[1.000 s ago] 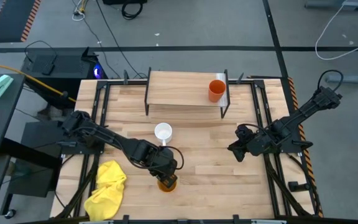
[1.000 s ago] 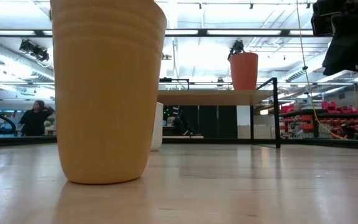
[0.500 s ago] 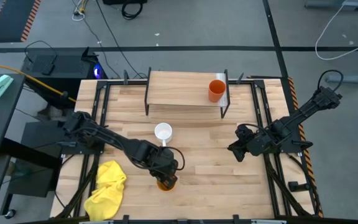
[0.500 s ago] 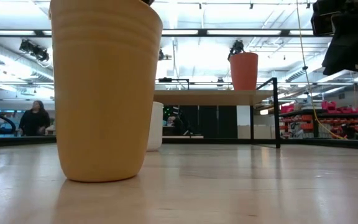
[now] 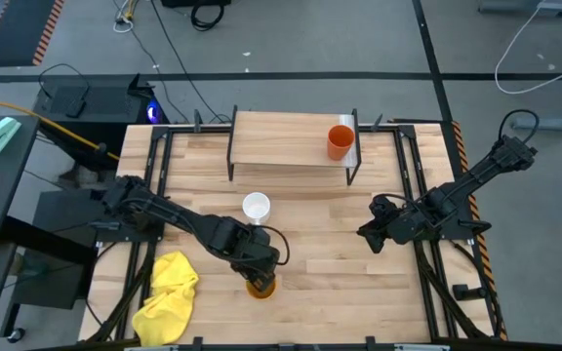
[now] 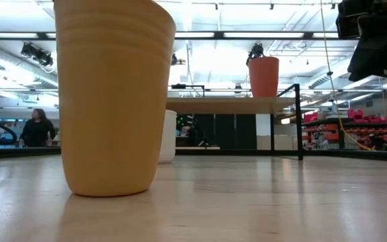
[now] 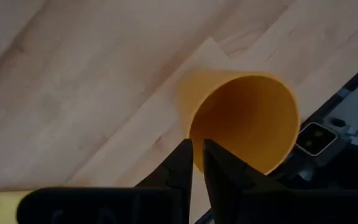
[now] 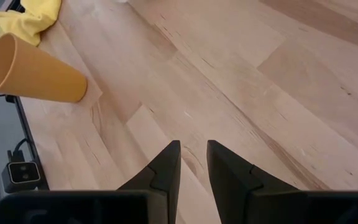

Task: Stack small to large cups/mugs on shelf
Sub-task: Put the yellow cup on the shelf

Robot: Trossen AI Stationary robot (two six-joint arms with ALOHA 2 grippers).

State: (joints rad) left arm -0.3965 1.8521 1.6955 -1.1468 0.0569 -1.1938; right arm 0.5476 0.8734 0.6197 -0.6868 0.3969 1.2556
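Butcher-block surface (image 5: pixel 320 244): empty yellow-orange handleless cup (image 7: pixel 241 118) upright, rim near narrow left hand (image 7: pixel 197 163) fingers; right hand (image 8: pixel 193 163) narrow, empty.

The red-orange cup (image 5: pixel 339 141) stands upright on the shelf (image 5: pixel 281 138). The white mug (image 5: pixel 256 207) and yellow-orange cup (image 6: pixel 114 94) stand upright on the worktop (image 5: pixel 330 244).

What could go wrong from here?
The left claw is close to the rim, not holding it, of the yellow-orange cup, close to the front edge of the table: it could slip, tip and roll off. The white mug stands between it and the shelf; a low carry might knock it. The right claw idles aside.
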